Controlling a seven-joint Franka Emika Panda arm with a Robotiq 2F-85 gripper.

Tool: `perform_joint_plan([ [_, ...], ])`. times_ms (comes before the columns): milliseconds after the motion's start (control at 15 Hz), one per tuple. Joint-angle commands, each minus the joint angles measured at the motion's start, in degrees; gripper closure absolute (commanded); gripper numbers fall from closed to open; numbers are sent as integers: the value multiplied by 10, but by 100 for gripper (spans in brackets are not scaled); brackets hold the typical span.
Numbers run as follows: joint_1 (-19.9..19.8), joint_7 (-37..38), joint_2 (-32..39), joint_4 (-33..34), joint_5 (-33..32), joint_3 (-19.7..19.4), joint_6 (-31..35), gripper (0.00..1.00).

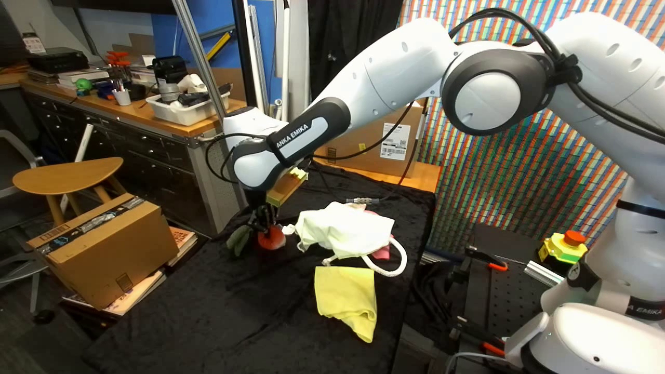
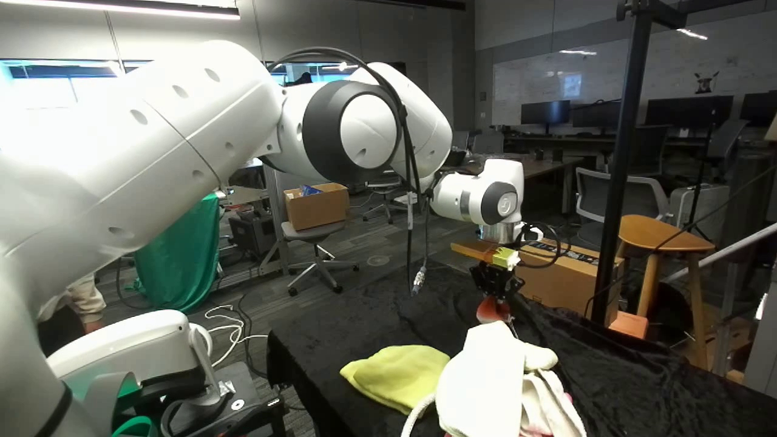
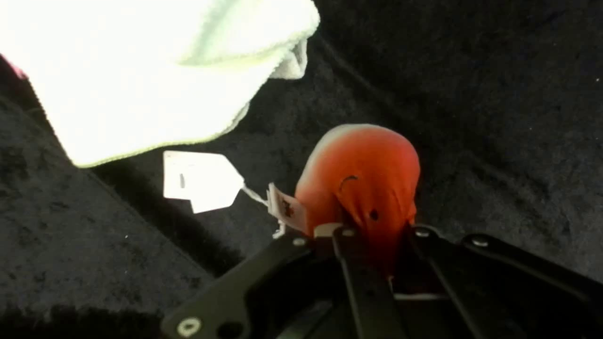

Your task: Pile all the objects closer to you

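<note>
In an exterior view, saw "ANKA EMIKA" on the forearm [image 1: 304, 136] above the fingers [image 3: 365, 292]; well apart from them, spotted "A EMIKA" on the arm base [image 1: 623, 259] and print too small to read on a box label [image 1: 395, 141].

Around me I see, in an exterior view, a wooden worktop [image 1: 132, 115] over dark drawers [image 1: 150, 148], a wooden stool [image 1: 67, 175] near them, a blue panel [image 1: 166, 39] and a multicoloured backdrop [image 1: 452, 208]. In an exterior view, a strip light [image 2: 152, 10] glows overhead, a window [image 2: 42, 91] shines white, a whiteboard [image 2: 607, 73] hangs above monitors [image 2: 545, 113], and grey floor [image 2: 388, 249] runs beneath an office chair [image 2: 309, 232].
</note>
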Motion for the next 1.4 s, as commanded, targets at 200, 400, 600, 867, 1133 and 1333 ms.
perform_joint_plan([
  [200, -28, -39, -98, -79, -9, 6, 13, 89],
  [400, -38, -44, -140, -128, -13, 1, 13, 89],
  [600, -49, -49, -186, -189, -17, -4, 15, 89],
  [867, -68, -68, -249, -274, -23, -4, 25, 90],
  [1133, -96, -131, -319, -371, -10, 12, 57, 90],
  [1333, -112, -182, -367, -434, -3, 24, 71, 90],
])
